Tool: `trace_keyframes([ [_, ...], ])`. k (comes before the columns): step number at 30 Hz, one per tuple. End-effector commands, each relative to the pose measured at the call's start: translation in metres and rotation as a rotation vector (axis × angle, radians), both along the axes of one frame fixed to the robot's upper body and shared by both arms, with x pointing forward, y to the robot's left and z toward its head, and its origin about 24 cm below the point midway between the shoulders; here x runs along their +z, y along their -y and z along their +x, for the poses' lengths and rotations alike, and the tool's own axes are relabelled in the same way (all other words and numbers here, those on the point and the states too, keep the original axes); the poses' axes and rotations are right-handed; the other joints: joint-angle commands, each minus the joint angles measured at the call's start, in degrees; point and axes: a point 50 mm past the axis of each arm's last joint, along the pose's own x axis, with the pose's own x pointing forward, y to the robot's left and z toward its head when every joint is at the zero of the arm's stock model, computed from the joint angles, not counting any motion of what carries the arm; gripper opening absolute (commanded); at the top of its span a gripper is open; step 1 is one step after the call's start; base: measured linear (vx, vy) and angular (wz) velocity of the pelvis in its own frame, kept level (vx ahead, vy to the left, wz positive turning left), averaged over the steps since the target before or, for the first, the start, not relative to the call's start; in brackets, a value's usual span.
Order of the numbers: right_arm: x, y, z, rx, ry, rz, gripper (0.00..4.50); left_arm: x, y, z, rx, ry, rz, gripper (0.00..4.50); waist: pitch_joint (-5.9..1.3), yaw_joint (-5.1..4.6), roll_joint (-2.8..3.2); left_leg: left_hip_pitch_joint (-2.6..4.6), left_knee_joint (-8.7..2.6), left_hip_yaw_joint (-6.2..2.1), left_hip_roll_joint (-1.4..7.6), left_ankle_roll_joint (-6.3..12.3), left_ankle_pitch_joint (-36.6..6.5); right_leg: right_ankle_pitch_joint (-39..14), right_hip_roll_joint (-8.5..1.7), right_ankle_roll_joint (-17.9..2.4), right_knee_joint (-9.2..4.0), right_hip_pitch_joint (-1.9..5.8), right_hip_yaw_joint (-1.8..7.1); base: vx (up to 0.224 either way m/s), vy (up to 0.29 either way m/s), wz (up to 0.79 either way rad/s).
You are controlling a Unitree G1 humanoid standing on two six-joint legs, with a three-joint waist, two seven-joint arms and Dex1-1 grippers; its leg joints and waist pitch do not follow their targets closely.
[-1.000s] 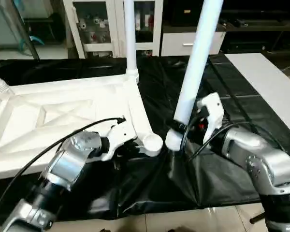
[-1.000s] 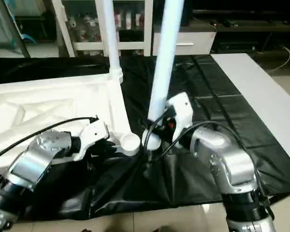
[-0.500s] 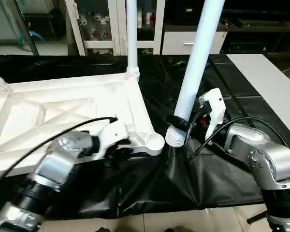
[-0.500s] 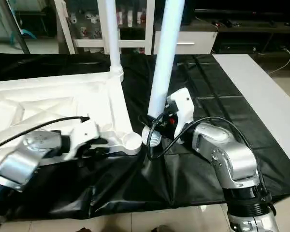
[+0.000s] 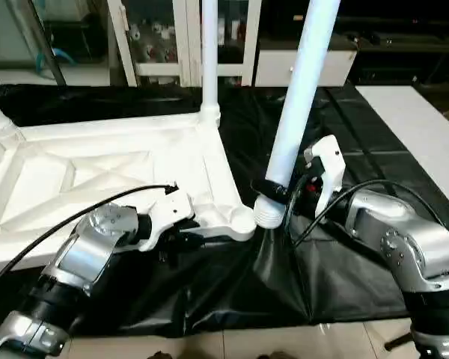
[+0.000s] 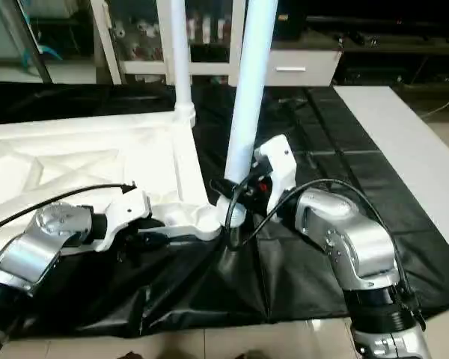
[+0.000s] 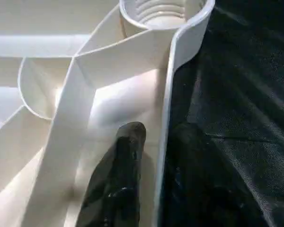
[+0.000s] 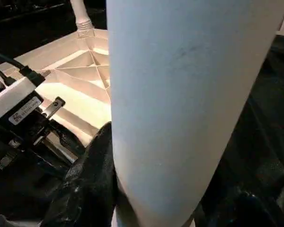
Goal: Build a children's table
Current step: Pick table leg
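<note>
- The tabletop [image 5: 112, 176] lies ribbed underside up on the black-covered work surface [image 5: 374, 157], its near rim close to the surface's front edge.
- The left gripper [image 5: 185, 238] sits at that near rim beside the empty corner socket [image 5: 239, 221]; the wrist view shows one black finger [image 7: 118, 179] inside the rim wall, the other outside it — jaws apart, straddling the wall.
- The right gripper [image 5: 284, 196] is clamped low on a loose leg [image 5: 295, 105], which tilts just beside the empty socket, its threaded end over black cover.
- A fitted leg [image 5: 209, 56] stands upright at the far corner.
- Bare black cover stretches away to the right.
- A glass-door cabinet [image 5: 161, 37] stands behind.
</note>
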Motion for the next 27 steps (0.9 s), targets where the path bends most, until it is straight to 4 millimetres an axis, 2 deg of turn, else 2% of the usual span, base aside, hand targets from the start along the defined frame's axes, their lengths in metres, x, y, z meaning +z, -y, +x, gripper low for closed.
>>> trace_keyframes([
  [1, 0.007, -0.004, 0.004, 0.014, 0.026, 0.01, 1.86, -0.009, -0.001, -0.001, 0.017, -0.045, -0.046, 0.98, -3.42, 0.02, -0.3, -0.02, -4.17, 0.64, 0.15, 0.47, -15.15, -24.89, -1.89, -6.85, -5.23, 2.57, 2.04, 0.0, 0.0, 0.0],
  [8, 0.006, -0.006, 0.007, 0.035, 0.026, 0.012, 1.86, -0.021, -0.007, -0.008, -0.024, -0.101, -0.037, 0.46, -3.56, 0.05, -0.07, -0.17, -4.33, 0.47, 0.28, 0.36, -14.78, -23.21, -1.86, -6.93, -4.98, 2.69, 2.08, 0.0, 0.0, 0.0],
  [11, 0.007, -0.008, 0.008, 0.062, 0.025, 0.007, 1.86, -0.024, -0.01, -0.011, -0.04, -0.125, -0.013, 0.27, -3.7, -0.02, 0.01, -0.19, -4.35, 0.47, 0.37, 0.36, -13.73, -20.4, -1.85, -7.95, -4.64, 2.82, 2.16, 0.0, 0.0, 0.0],
  [14, 0.007, -0.01, 0.013, 0.084, 0.026, -0.009, 1.86, -0.029, -0.014, -0.015, -0.088, -0.162, 0.051, 0.08, -3.84, -0.41, -0.14, -0.33, -4.24, 0.52, 0.36, 0.48, -12.46, -16.22, -1.86, -9.85, -4.05, 3.12, 2.2, 0.0, 0.0, 0.0],
  [21, 0.003, -0.016, 0.018, 0.127, 0.0, -0.013, 1.86, -0.03, -0.016, -0.014, -0.092, -0.166, 0.106, 0.0, -3.73, -0.58, -0.17, -0.07, -4.1, 0.79, 0.41, 0.58, -13.02, -17.5, -1.95, -10.43, -4.21, 3.02, 2.34, 0.0, 0.0, 0.0],
  [24, -0.004, -0.022, 0.017, 0.169, -0.029, -0.047, 1.86, -0.025, -0.007, -0.012, -0.075, -0.162, 0.05, 0.0, -3.72, -0.61, -0.41, -0.04, -4.18, 0.76, 0.51, 0.37, -13.25, -18.1, -1.92, -10.29, -4.19, 3.08, 2.33, 0.0, 0.0, 0.0],
  [26, -0.008, -0.022, 0.019, 0.167, -0.034, -0.069, 1.86, -0.024, -0.005, -0.011, -0.088, -0.13, 0.048, 0.0, -3.7, -0.53, -0.31, -0.01, -4.13, 0.77, 0.46, 0.45, -13.66, -19.07, -1.96, -10.1, -4.34, 3.01, 2.33, 0.0, 0.0, 0.0],
  [27, -0.008, -0.023, 0.019, 0.168, -0.037, -0.071, 1.86, -0.024, -0.004, -0.011, -0.093, -0.124, 0.055, 0.0, -3.68, -0.54, -0.69, -0.05, -4.17, 0.8, 0.48, 0.53, -13.57, -19.28, -1.93, -9.94, -4.42, 3.0, 2.32, 0.0, 0.0, 0.0],
])
